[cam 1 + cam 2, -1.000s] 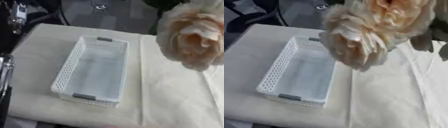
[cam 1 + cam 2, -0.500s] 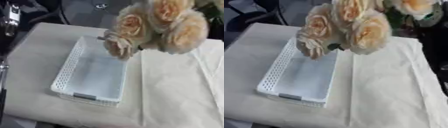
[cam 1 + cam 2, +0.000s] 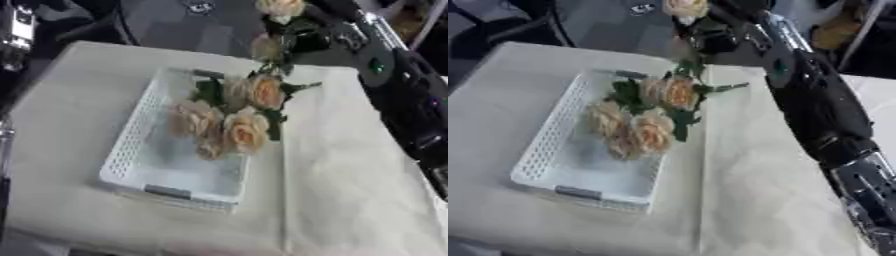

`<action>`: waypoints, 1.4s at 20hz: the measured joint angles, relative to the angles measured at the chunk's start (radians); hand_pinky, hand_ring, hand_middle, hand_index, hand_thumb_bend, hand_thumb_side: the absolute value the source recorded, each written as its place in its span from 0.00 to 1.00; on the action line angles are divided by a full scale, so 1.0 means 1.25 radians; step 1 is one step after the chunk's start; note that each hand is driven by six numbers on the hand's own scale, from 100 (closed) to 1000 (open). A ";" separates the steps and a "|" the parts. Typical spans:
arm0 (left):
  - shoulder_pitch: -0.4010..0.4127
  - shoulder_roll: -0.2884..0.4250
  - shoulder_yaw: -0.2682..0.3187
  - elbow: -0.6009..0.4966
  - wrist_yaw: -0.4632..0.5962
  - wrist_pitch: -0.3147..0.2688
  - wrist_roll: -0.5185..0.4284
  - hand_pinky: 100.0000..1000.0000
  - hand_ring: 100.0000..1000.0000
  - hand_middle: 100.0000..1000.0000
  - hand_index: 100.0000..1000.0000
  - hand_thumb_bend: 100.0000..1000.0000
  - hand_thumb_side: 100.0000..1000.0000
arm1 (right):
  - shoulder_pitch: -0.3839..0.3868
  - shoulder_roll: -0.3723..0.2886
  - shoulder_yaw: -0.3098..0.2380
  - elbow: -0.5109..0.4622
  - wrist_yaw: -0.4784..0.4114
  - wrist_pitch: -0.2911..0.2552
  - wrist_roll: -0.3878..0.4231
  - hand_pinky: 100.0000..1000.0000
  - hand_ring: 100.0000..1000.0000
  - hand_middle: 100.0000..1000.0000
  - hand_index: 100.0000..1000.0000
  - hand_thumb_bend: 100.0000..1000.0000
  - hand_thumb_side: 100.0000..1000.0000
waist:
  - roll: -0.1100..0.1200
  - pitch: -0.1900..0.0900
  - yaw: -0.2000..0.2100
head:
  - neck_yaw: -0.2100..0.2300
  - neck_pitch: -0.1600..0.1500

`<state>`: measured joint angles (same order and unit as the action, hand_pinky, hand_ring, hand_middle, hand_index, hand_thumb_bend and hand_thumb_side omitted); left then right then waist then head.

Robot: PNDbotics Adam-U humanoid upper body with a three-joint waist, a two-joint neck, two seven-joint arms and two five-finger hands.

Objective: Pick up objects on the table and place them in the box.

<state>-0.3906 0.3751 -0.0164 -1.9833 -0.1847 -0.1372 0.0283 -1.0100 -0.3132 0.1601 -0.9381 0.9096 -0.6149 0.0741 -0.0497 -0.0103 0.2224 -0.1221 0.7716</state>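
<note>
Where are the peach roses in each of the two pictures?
Left eye view: the bunch of peach roses sits near the middle, over the right side of the white basket.
Right eye view: the same bunch shows a little left of the middle, over the basket's right side.
Shared landmark: the basket's grey handle on its near rim.

We were in what looked like a lab or test room rather than a home. A work table (image 3: pixel 350 200) covered with a plain cream cloth (image 3: pixel 754 200) stood on a dark grey floor (image 3: pixel 175 30). Beyond the right hand (image 3: pixel 710 37), black gear and cables (image 3: pixel 199 6) lay on that floor.
</note>
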 measured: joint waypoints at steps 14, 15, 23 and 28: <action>-0.006 -0.001 -0.012 0.000 0.008 -0.001 -0.018 0.53 0.68 0.69 0.77 0.00 0.74 | 0.056 0.161 0.099 0.058 0.359 -0.151 0.043 1.00 0.82 0.81 0.89 0.00 0.46 | 0.003 0.004 0.002 | -0.023 0.000; -0.006 -0.001 -0.012 0.000 0.008 0.000 -0.019 0.53 0.68 0.69 0.77 0.00 0.74 | 0.058 0.169 0.104 0.058 0.378 -0.160 0.047 1.00 0.87 0.86 0.92 0.00 0.56 | 0.003 0.004 0.002 | -0.023 0.000; -0.010 -0.007 -0.017 0.000 0.011 0.000 -0.030 0.53 0.68 0.68 0.77 0.00 0.74 | 0.067 0.242 0.132 0.053 0.474 -0.183 0.069 1.00 1.00 0.99 0.99 0.01 0.71 | 0.003 0.004 0.009 | -0.029 0.000; -0.014 -0.008 -0.019 0.000 0.013 -0.002 -0.033 0.53 0.68 0.68 0.77 0.00 0.74 | 0.070 0.250 0.163 0.004 0.496 -0.185 0.092 1.00 1.00 1.00 0.99 0.08 0.70 | -0.001 0.002 0.012 | -0.030 0.000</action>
<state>-0.4075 0.3656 -0.0399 -1.9833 -0.1689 -0.1401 -0.0128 -0.9220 -0.0004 0.3644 -0.9326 1.5299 -0.8467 0.1889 -0.0512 -0.0076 0.2378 -0.1590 0.7716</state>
